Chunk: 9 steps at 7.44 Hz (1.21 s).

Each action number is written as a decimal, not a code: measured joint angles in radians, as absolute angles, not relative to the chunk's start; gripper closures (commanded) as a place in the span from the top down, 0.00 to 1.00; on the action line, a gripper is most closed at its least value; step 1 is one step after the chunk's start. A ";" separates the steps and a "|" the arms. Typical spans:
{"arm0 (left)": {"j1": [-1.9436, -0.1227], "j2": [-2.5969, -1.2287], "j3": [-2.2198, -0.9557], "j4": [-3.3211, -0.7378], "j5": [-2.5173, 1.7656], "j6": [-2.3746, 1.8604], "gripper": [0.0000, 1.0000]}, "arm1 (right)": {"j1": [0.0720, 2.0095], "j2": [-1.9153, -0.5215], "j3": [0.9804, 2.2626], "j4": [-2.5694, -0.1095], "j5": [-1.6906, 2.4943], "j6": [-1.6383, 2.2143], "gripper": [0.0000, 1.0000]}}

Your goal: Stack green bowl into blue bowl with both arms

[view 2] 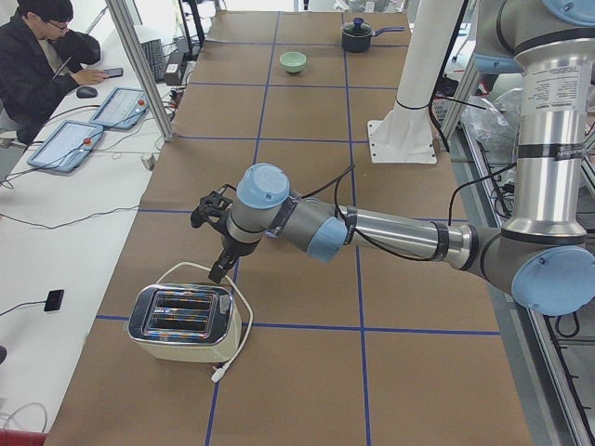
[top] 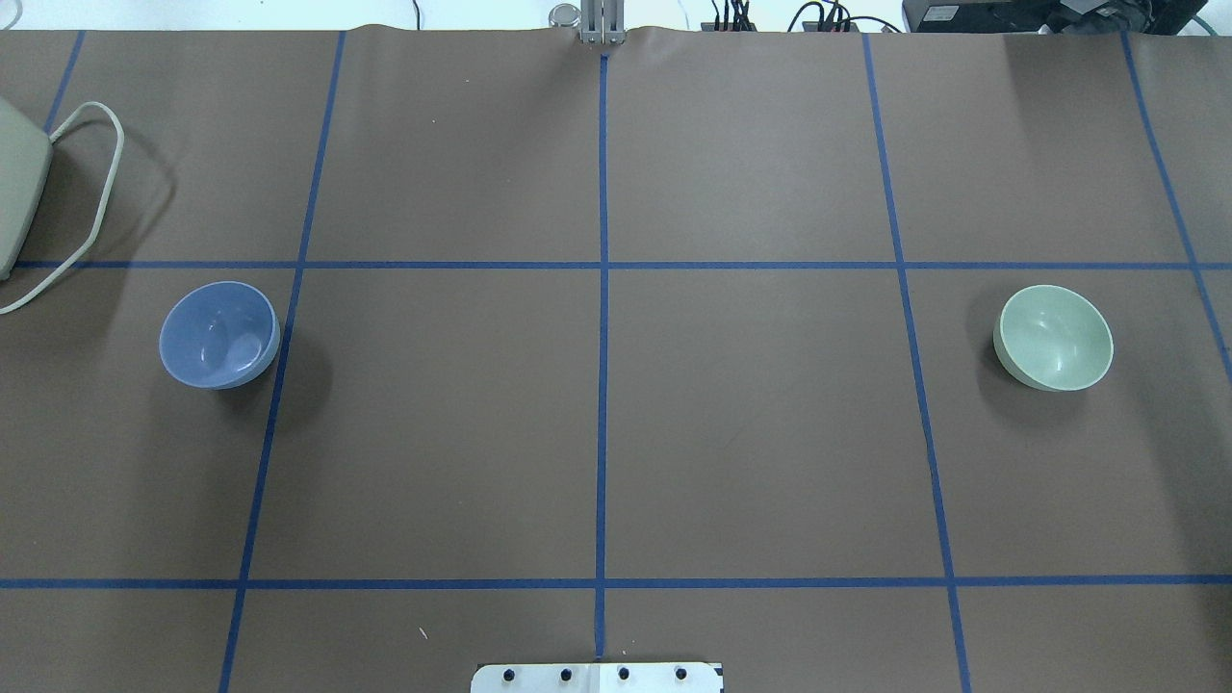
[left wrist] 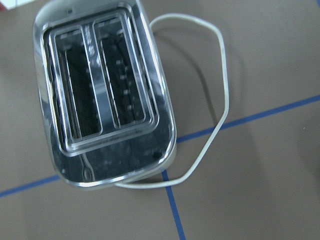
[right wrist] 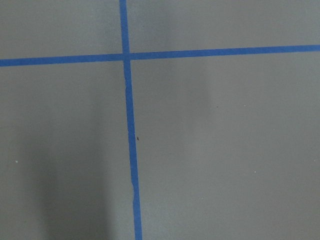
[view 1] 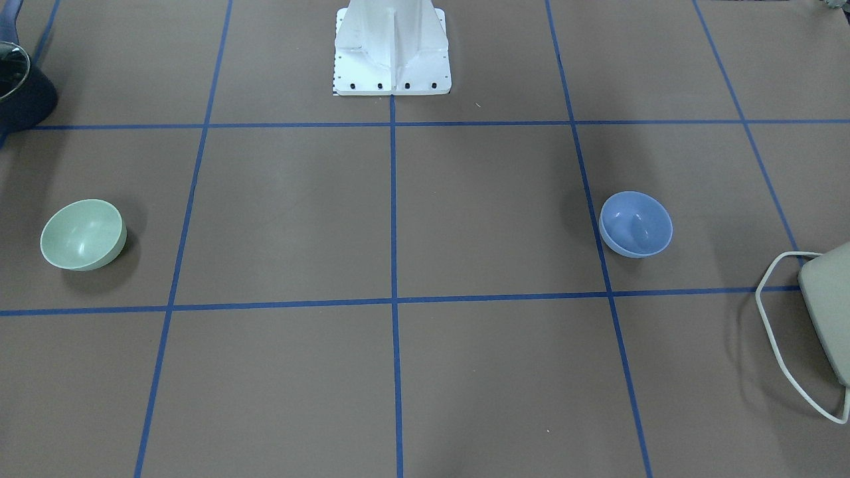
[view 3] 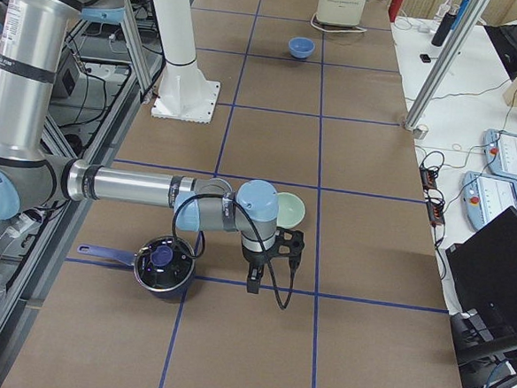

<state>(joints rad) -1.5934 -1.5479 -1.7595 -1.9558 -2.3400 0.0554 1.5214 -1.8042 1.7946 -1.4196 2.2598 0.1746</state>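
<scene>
The green bowl stands upright and empty on the table's right half, also in the overhead view. The blue bowl stands upright and empty on the left half. They are far apart. No gripper shows in the front-facing, overhead or wrist views. The left gripper hangs above the toaster, and its arm hides the blue bowl in that view. The right gripper hangs beside the green bowl. Both grippers are open.
A toaster with a white cord sits at the table's left end, directly under the left wrist camera. A dark pot stands at the right end. The white robot pedestal stands mid-table. An operator sits at the side.
</scene>
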 measured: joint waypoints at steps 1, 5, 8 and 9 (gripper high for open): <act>-1.589 -1.553 -1.756 -1.991 -2.369 0.045 0.99 | 1.510 -1.794 1.794 -1.369 2.273 0.175 1.00; -1.273 -1.570 -1.768 -2.081 -2.345 -0.405 0.98 | 1.402 -1.769 1.795 -1.178 2.269 0.251 1.00; -1.026 -1.576 -1.734 -2.131 -2.118 -0.713 0.97 | 1.359 -1.766 1.793 -1.139 2.244 0.289 1.00; -0.987 -1.581 -1.718 -2.153 -2.094 -0.750 0.94 | 1.357 -1.768 1.793 -1.136 2.242 0.289 1.00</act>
